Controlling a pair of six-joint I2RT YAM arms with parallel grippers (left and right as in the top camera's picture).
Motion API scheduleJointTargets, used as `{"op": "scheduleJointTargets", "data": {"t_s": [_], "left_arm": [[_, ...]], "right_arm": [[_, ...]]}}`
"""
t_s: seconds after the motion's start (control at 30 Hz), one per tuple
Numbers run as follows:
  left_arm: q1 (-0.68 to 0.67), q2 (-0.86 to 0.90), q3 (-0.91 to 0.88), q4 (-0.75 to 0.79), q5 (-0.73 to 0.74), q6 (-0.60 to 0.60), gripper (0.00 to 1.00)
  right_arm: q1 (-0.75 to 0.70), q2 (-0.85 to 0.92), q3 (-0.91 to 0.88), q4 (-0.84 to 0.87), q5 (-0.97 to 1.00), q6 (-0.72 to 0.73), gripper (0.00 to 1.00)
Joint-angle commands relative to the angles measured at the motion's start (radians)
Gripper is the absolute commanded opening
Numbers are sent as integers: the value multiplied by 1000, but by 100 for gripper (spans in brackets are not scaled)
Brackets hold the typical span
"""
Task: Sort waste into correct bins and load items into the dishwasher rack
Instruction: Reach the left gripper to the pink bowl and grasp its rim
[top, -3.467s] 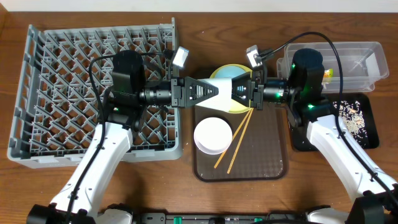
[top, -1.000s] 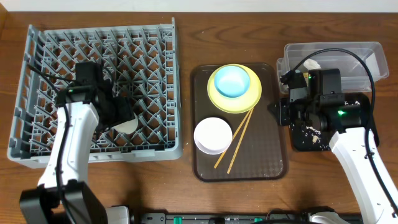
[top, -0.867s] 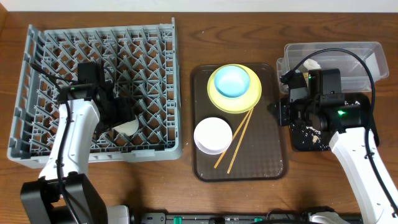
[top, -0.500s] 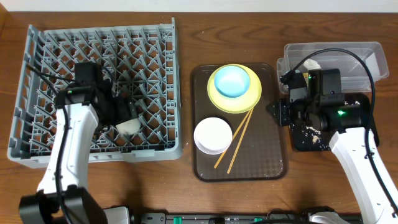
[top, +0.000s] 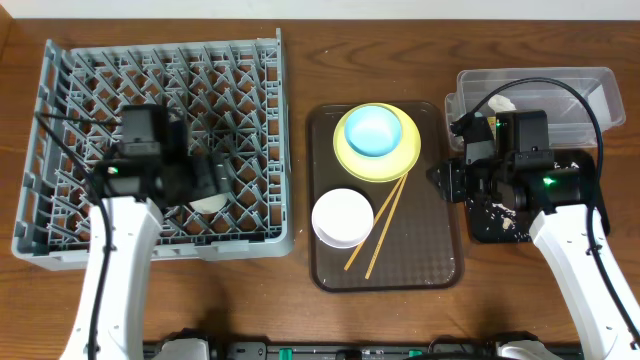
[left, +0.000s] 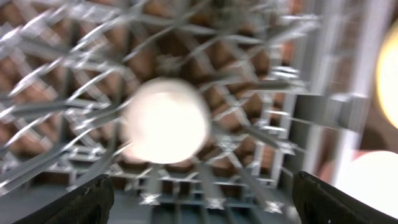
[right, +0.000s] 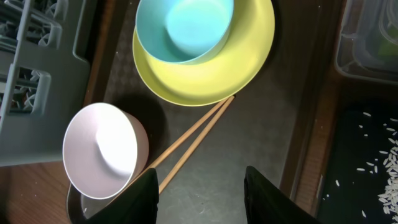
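One big grey dishwasher rack (top: 60, 120) fills the left of the desk (top: 300, 300), and the left end effector (left: 205, 200) hangs over its lower middle with fingers spread wide and nothing between them. Beside the rack sits the brown serving tray (top: 435, 255), with the right end effector (right: 208, 196) above its right edge. Its fingers stand apart and hold nothing. At the far right are the clear tub (top: 585, 90), holding a crumpled white tissue (top: 500, 103), and the black tray (top: 592, 215) sprinkled with rice crumbs (top: 572, 190).

On the serving tray the pale yellow plate (top: 405, 162) carries the light blue bowl (top: 374, 130). The pinkish-white bowl (top: 342, 217) sits nearer the front, and two chopsticks (top: 385, 225) lie slanted from the plate's rim toward the front edge. The small white cup (left: 165, 119) rests among the rack's pegs, just under the left end effector.

Risks, as I judge them: the cup looks loosely seated and could roll or tip if a finger clips it on the way up. A grab at the thin chopsticks could pinch only one or nudge the pink bowl touching them. Lifting the plate with the bowl on it could let the bowl slide off.
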Motion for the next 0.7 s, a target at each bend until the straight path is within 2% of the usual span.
{"op": "scheduleJointTargets", "data": {"t_s": [0.0, 0.4, 0.57, 0.67], "left_arm": [[-116, -31, 7, 25, 23, 5, 93], [-565, 74, 7, 215, 22, 4, 95], [-685, 185, 7, 272, 22, 2, 95], [-743, 257, 7, 299, 21, 2, 95]], "right_arm": [[8, -3, 12, -4, 5, -15, 45], [6, -3, 12, -8, 19, -10, 45], [-10, -3, 12, -41, 198, 144, 45], [-26, -3, 12, -60, 236, 163, 46]]}}
